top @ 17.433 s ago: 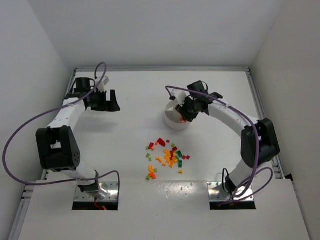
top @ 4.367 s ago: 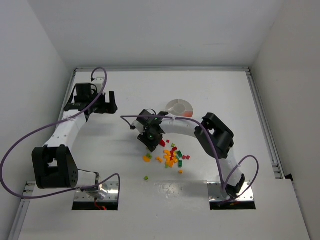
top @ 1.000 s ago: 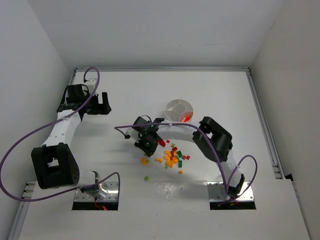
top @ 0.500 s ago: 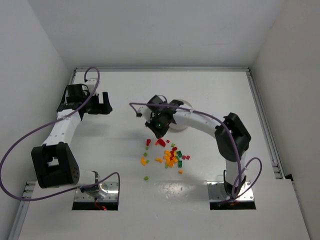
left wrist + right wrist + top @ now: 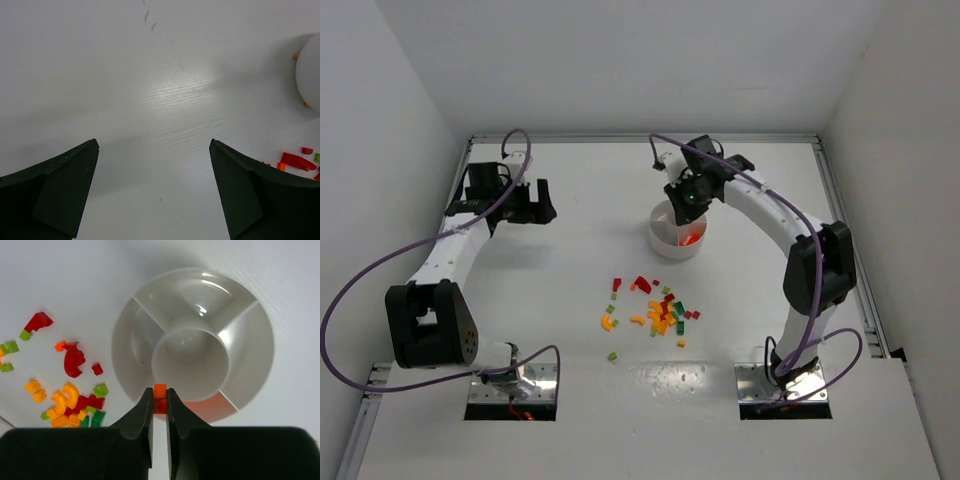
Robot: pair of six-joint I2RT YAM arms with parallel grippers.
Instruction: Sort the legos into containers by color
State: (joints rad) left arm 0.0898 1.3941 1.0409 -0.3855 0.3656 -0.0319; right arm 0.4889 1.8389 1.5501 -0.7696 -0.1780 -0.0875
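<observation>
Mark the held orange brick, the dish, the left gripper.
orange brick (image 5: 159, 389), right wrist view, top face
dish (image 5: 256, 349), right wrist view, right-hand wall
left gripper (image 5: 153, 144), left wrist view, between fingertips

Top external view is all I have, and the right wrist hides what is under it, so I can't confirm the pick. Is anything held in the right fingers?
Observer: Yes. In the right wrist view the right gripper has its fingers shut on one small orange brick.
Operator: Where is it relative to the dish?
Observer: It lines up with the near wall of the central cup of the dish, next to the wedge that shows orange-red inside.
Operator: And the left arm?
Observer: The left gripper is open above bare table, with nothing between its fingers.
</observation>
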